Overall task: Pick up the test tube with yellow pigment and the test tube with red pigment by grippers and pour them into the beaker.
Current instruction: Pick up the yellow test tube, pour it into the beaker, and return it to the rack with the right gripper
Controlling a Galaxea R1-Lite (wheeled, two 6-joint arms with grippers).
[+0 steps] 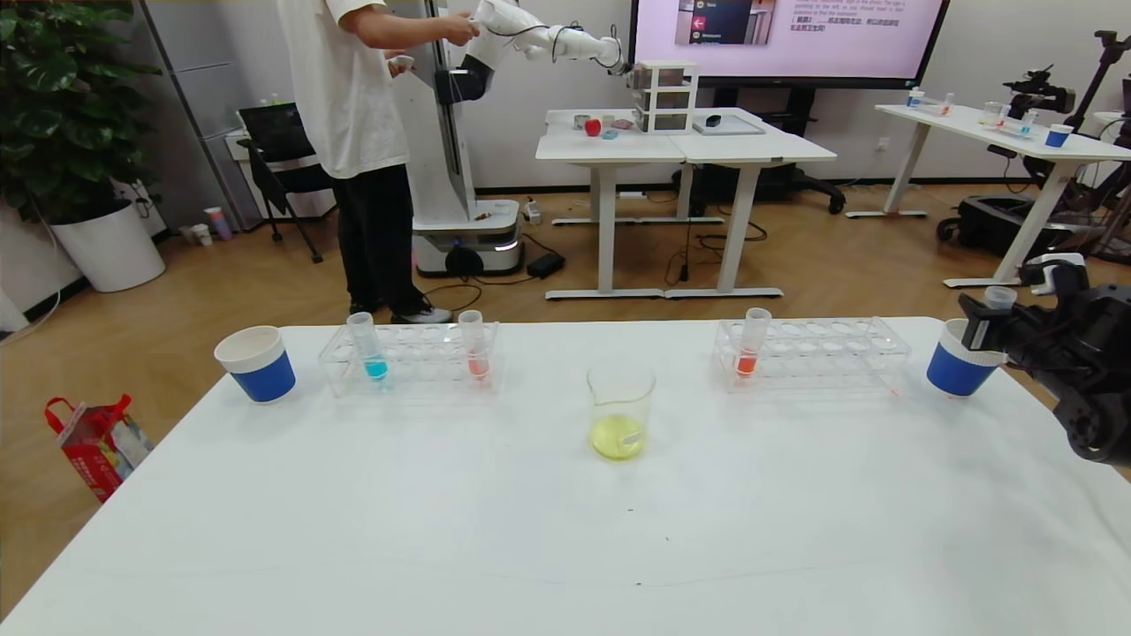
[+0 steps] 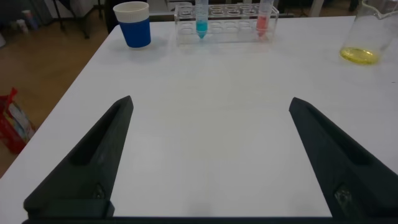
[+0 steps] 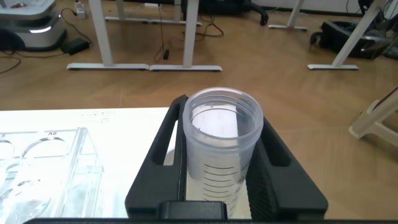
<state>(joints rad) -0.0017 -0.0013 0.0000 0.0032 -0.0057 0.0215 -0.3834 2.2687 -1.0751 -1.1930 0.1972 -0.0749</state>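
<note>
The right gripper (image 3: pixel 221 186) is clamped on a slim clear plastic test tube (image 3: pixel 222 146) that looks empty, above a blue-and-white paper cup (image 1: pixel 959 362). Well off to its left, the small clear glass beaker (image 1: pixel 620 411) already holds yellow liquid, so the yellow pour seems done. The pale coral-red test tube (image 1: pixel 474 346) waits in the clear rack (image 1: pixel 411 360) ahead of the left gripper (image 2: pixel 211 155), which hangs spread wide, holding nothing.

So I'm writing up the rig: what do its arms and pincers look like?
Right arm: bulky, black, with a small white-grey box on top. Each pincer has two matte black fingers: the left pincer's are long tapering wedges, the right pincer's flat-sided bars. No markings visible.
</note>
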